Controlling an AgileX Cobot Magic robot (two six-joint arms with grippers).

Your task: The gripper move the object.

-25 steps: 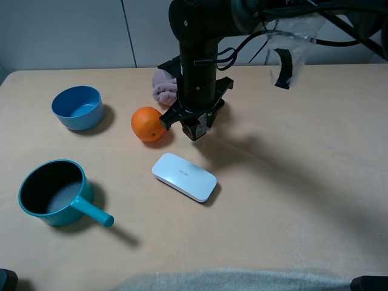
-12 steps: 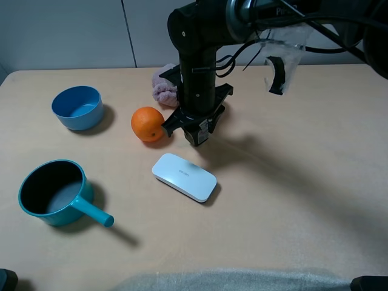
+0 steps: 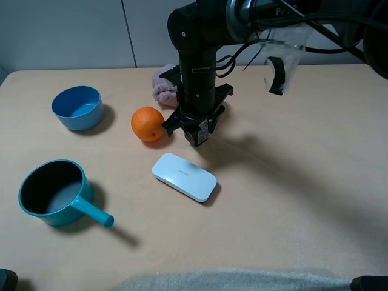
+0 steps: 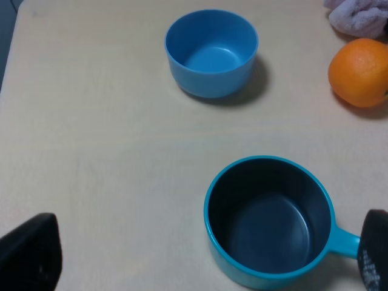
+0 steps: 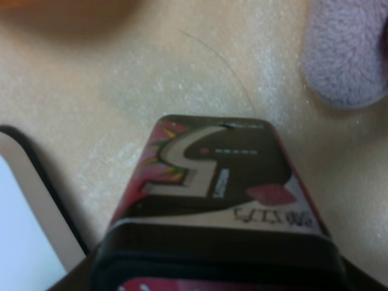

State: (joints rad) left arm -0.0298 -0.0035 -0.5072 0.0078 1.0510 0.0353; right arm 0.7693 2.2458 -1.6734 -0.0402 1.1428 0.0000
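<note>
My right gripper [image 3: 195, 132], a black claw on a thick black arm, reaches across the middle and points down at the table between the orange [image 3: 147, 123] and the white case [image 3: 183, 176]. It is shut on the object, a small dark box [image 5: 218, 182] with red-pink print and a white label, which fills the right wrist view. In the exterior high view the fingers hide only part of the box. I cannot tell whether the box touches the table. My left gripper [image 4: 203, 254] is open and empty, with the teal pot [image 4: 270, 221] ahead of it.
A pink cloth [image 3: 163, 86] lies behind the right gripper. A blue bowl [image 3: 77, 107] stands at the back left, and the teal pot with a handle [image 3: 54, 193] stands at the front left. The flat white case lies just in front of the right gripper.
A second ago my right gripper moved slightly lower and nearer the front with the box. It has held still for the last half second.
</note>
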